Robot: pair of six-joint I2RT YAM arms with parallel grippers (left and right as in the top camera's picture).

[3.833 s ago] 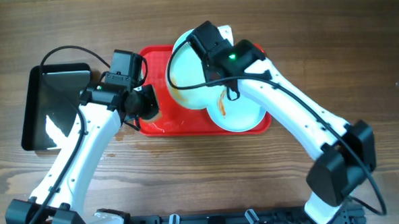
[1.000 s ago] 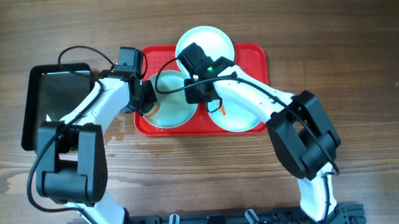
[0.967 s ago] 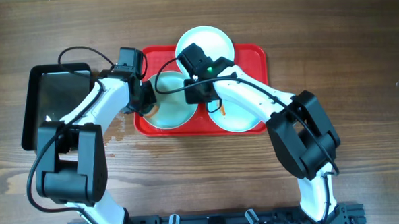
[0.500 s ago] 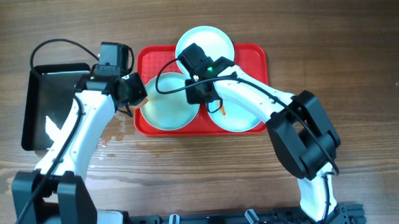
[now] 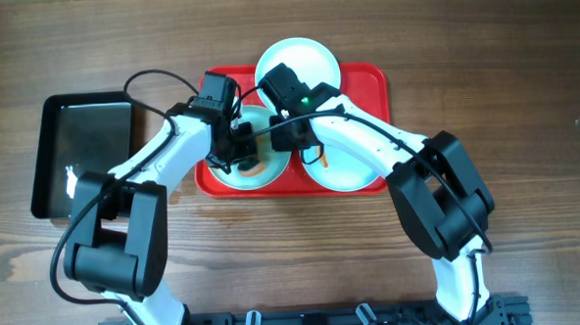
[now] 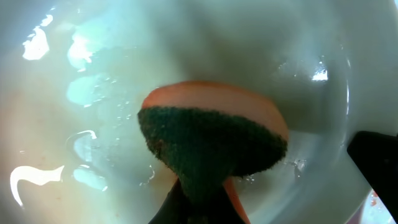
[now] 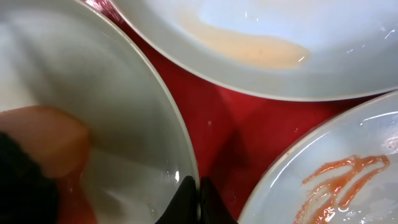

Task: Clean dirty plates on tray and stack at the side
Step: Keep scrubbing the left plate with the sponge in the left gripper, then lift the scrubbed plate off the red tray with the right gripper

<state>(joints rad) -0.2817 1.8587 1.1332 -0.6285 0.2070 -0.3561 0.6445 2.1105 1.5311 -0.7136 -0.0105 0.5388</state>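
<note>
The red tray (image 5: 367, 81) lies mid-tabletop (image 5: 522, 74) with three white plates on it: a far plate (image 5: 310, 52) overhanging the back rim, a near-right plate (image 5: 357, 171), and a near-left plate (image 5: 271, 175). Both arms meet over the near-left plate and hide part of it from overhead; its near edge and some of its middle and far part show there.

The left tool (image 6: 198, 202) is clamped on a sponge (image 6: 211, 143), green scouring face outward and orange body behind. The left wrist view shows only the dark tips of the tool at the bottom edge, while the sponge sits against the wet, glossy inside of the plate. Whether any smear lies under the sponge cannot be made out. A dark shape cut off at the right edge of that view is too partial to name.

The right tool (image 7: 194, 190) is pinched narrow on the near-left plate's rim, its tips cut off by the lower frame. Beside it, bare red tray shows between the three plates. The far plate carries a pale, blurred orange streak, and the near-right plate carries a brighter orange squiggle, partly cut off at the frame corner.

A black pan (image 5: 83, 142) rests on the tabletop left of the tray and apart from it.
</note>
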